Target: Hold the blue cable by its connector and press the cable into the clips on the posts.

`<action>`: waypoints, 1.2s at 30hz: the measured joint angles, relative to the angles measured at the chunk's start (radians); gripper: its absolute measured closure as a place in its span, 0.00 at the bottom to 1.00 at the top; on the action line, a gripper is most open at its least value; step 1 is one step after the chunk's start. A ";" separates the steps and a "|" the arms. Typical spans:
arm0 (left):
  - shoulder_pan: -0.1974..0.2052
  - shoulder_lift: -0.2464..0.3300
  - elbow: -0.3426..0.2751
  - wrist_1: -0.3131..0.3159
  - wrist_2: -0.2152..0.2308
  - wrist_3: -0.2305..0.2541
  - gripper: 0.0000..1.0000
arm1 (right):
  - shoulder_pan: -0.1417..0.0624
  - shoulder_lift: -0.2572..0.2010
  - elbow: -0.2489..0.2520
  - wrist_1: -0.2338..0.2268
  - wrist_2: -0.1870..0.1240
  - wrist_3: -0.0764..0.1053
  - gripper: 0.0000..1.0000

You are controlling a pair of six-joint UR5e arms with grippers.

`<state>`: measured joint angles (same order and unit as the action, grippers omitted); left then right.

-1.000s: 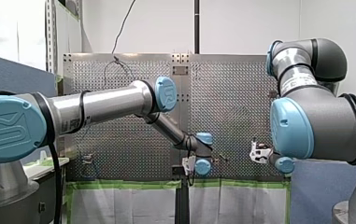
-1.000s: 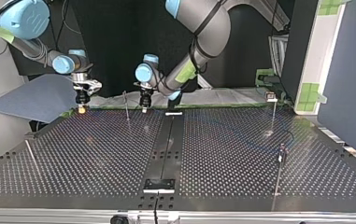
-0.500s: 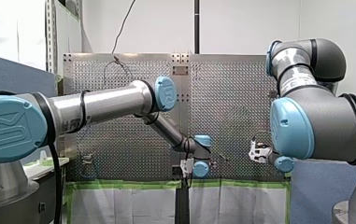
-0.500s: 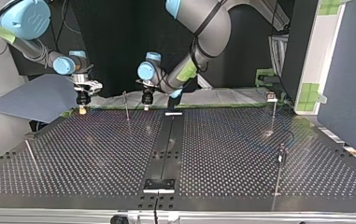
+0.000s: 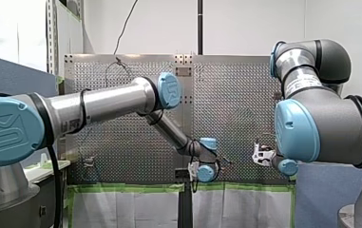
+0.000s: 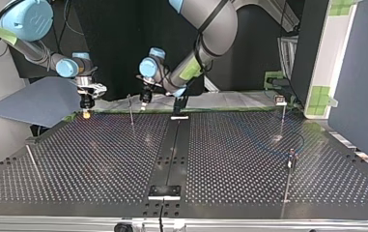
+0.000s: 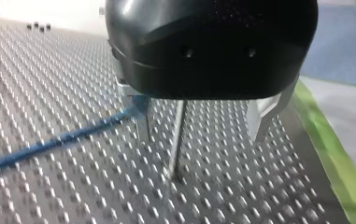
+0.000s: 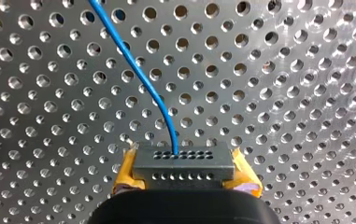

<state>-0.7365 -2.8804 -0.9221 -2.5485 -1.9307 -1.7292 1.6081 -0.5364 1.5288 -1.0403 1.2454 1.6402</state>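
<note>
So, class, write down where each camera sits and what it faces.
Front view: behind the arms, facing the table; both arms show.
Top view: across the table, facing both arms.
Left wrist view: along the left gripper, at a post.
Right wrist view: along the right gripper, holding the connector.
Both wrist views share the blue cable.

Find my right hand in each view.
Front: hand right of centre, by the table's near edge.
Top: hand upper left, at the table's far edge.
Left wrist: not in it.
Right wrist: its own hand, shut on the connector.
Shared landmark: the perforated table.
</note>
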 joint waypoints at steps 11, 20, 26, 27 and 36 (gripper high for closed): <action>-0.038 0.075 -0.078 -0.039 0.050 0.059 0.00 | 0.006 0.000 0.000 0.000 -0.004 0.000 1.00; -0.066 0.082 -0.094 -0.093 0.049 0.083 0.00 | 0.012 0.001 0.000 0.000 -0.010 0.000 1.00; -0.080 0.082 -0.083 -0.089 0.048 0.087 0.00 | 0.013 0.001 0.000 0.000 -0.010 0.000 1.00; -0.082 0.082 -0.080 -0.089 0.048 0.086 0.00 | 0.013 0.001 0.000 0.000 -0.010 0.001 1.00; -0.089 0.082 -0.076 -0.092 0.045 0.082 0.00 | 0.013 0.002 0.000 0.000 -0.010 0.002 1.00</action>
<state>-0.8253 -2.7985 -0.9979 -2.6401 -1.8858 -1.6469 1.6214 -0.5348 1.5286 -1.0402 1.2350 1.6421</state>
